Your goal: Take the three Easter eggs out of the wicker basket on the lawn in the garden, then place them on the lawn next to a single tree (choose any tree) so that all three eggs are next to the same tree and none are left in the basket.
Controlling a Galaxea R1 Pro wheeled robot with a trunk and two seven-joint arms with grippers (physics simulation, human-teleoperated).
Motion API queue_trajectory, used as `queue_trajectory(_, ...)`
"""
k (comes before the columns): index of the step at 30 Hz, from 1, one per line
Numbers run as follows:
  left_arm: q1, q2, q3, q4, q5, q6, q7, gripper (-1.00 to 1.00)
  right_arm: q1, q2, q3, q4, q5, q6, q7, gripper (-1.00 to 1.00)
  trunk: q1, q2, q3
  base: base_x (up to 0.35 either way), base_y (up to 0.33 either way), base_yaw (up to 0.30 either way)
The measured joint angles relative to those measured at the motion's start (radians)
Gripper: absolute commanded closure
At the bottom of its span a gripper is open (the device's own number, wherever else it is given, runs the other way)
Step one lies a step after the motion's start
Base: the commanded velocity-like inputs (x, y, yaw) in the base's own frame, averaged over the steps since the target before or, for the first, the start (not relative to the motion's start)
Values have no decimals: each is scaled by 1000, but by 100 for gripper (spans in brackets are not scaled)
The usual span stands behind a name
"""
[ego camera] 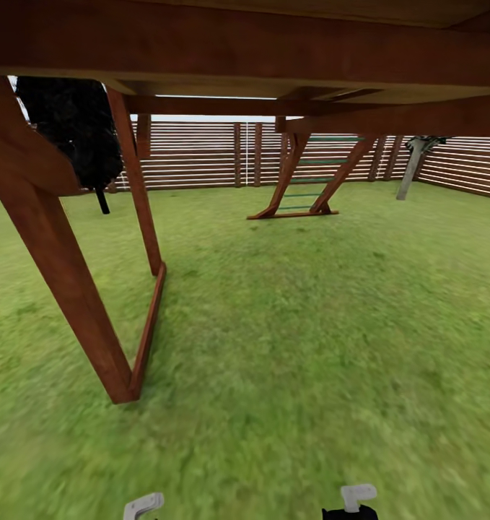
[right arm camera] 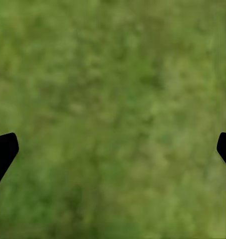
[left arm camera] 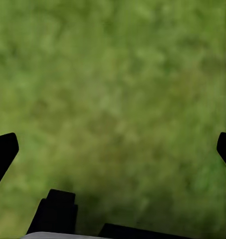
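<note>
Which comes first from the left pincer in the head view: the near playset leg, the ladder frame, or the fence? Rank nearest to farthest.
1. Near playset leg, ahead on the left side of the left pincer.
2. Ladder frame, farther off across the lawn, right of centre.
3. Fence, along the garden's back edge.

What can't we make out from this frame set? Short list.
- Pale-trunk tree, head view: crown cut off behind the playset beam.
- Black tree, head view: top hidden by the same playset's upper beam.
- Left gripper, left wrist view: fingertips cut by both side edges, with blurred lawn between them.
- Right gripper, right wrist view: the same, only fingertip corners at the edges.
</note>
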Motion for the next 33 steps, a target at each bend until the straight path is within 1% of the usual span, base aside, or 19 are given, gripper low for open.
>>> queue_trajectory(20,0,0,0,0,0,1,0,-100,0,0,0,3,0,-1,0,-100,0,0,0,316,-78,0)
queue_trajectory(33,0,0,0,0,-1,1,0,-100,0,0,0,5,-1,-20,0,-100,0,0,0,316,-73,0)
